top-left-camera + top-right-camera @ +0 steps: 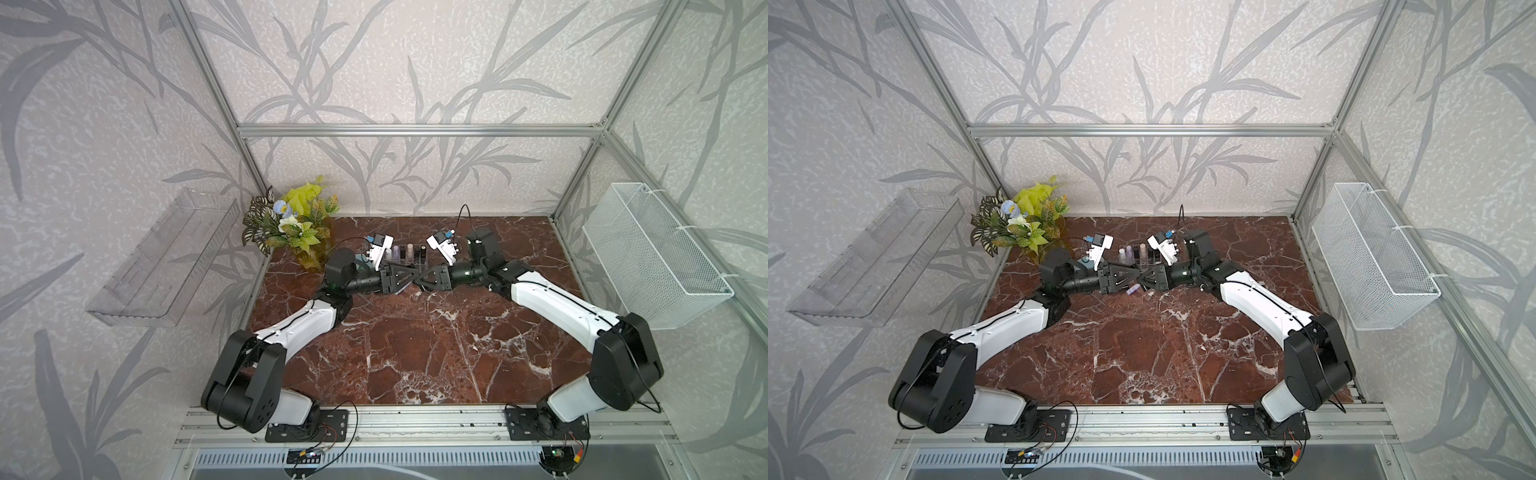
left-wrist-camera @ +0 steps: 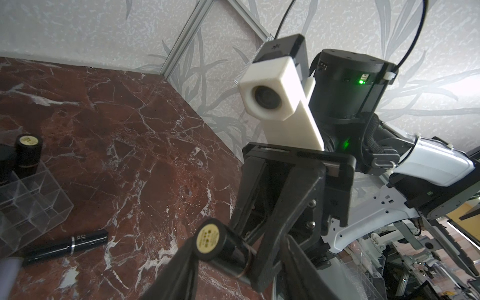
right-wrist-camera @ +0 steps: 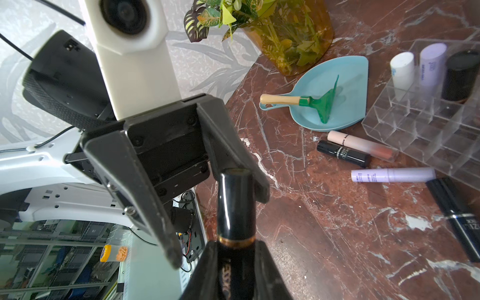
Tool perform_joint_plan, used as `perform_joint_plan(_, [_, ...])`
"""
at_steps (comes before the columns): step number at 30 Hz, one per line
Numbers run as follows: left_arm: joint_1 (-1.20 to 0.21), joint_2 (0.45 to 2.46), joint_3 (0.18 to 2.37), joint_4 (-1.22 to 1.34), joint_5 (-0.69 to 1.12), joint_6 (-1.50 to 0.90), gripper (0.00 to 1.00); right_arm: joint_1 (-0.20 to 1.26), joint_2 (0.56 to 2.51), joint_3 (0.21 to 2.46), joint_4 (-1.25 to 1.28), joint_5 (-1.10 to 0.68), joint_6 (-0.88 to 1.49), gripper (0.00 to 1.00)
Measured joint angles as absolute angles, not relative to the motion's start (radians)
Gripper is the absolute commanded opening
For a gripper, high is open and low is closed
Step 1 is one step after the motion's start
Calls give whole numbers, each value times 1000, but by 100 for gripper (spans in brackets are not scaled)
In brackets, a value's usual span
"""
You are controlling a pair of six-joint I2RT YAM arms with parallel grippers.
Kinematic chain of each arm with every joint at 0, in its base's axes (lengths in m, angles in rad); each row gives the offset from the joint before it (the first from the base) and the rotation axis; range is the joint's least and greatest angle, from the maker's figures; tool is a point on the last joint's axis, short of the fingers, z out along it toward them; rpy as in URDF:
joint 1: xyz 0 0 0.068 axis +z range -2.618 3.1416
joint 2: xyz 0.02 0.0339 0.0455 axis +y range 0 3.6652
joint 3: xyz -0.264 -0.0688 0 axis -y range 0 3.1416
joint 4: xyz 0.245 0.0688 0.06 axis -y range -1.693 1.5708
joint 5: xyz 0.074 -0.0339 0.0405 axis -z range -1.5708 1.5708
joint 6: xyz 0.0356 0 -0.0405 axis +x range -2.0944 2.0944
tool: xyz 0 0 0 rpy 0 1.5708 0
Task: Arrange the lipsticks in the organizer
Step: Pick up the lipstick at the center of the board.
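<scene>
Clamping a black gold-banded lipstick tube (image 3: pixel 235 207) in the right gripper (image 2: pixel 246 253) above the red marble bench (image 3: pixel 324 220), near the clear acrylic grid organizer (image 3: pixel 415 122). Straddling its free end with the left gripper (image 3: pixel 217 226), jaws apart, not pinching. Lying loose beside the organizer: pale pink tube (image 3: pixel 361 146), lilac tube (image 3: pixel 392 175).

Clear gridded organizer (image 3: pixel 428 124) with several upright lipsticks (image 3: pixel 431 62). Four tubes (image 3: pixel 392 174) lie flat beside it; a black tube (image 3: pixel 235 205) hangs aloft.
</scene>
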State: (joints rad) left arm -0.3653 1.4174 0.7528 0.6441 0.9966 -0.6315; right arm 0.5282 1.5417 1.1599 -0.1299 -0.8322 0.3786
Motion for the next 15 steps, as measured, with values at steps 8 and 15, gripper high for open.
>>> perform_joint_plan(8, [-366,1418,753,653,998,-639,44,528,1542,1160,-112,-850,396,15])
perform_joint_plan(15, [-365,1418,753,662,993,-660,34,529,1542,1160,-103,-870,397,14])
